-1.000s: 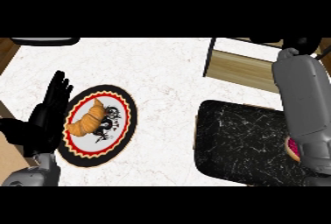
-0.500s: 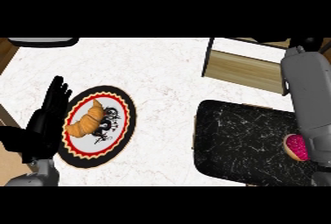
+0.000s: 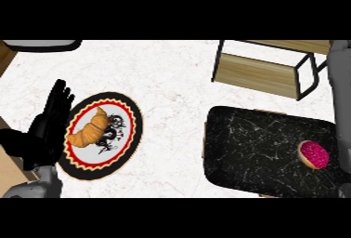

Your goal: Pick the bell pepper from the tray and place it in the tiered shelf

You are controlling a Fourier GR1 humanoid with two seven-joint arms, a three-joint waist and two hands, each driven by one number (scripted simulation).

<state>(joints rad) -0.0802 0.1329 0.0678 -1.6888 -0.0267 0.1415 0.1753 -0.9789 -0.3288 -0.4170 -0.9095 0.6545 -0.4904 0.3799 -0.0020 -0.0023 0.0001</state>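
While the left robot hand (image 3: 47, 128) rests open (holding nothing) beside the plate (image 3: 135, 122), a pink item (image 3: 314, 154) occupies the tray (image 3: 260, 144).

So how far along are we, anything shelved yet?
The pepper seems shelved, out of view, though the tiered shelf shows only bare boards. On the tray lies just a pink-topped round item; no pepper shows. Left hand rests open by the croissant plate; right hand is out of view. Pick and place seem done.
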